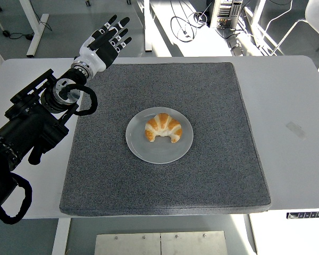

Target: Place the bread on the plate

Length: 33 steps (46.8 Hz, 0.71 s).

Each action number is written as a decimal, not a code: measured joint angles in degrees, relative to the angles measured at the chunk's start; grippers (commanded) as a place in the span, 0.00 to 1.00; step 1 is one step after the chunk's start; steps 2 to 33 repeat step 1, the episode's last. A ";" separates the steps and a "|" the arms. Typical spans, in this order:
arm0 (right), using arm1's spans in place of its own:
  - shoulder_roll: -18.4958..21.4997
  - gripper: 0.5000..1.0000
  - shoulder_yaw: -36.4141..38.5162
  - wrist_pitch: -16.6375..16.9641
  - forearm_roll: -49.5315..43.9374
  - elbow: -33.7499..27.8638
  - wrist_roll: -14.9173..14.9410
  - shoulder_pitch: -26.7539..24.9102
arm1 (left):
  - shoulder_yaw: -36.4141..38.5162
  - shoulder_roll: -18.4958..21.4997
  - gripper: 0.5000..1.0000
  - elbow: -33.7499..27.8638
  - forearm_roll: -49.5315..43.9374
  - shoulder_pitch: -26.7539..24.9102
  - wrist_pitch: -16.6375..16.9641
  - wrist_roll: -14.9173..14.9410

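Note:
A golden croissant [163,128] lies on the round grey plate [143,150] in the middle of the dark grey mat [212,159]. My left hand [105,41] is raised over the table's far left corner, well away from the plate. Its fingers are spread and hold nothing. The black left arm [32,122] runs in from the left edge alongside the mat. The right arm is out of the picture.
White table [292,122] surrounds the mat. Beyond the far edge are desk legs [34,26], cables [189,24] on the floor and a computer case [226,13].

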 measured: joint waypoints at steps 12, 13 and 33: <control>0.00 1.00 0.00 0.00 0.00 0.00 0.00 -0.02 | 0.04 0.00 0.97 0.00 0.00 0.01 0.00 0.00; 0.00 1.00 0.00 0.00 0.00 0.00 0.00 -0.02 | 0.04 0.00 0.97 0.00 0.00 0.01 0.00 0.00; 0.00 1.00 0.00 0.00 0.00 0.00 0.00 -0.02 | 0.04 0.00 0.97 0.00 0.00 0.01 0.00 0.00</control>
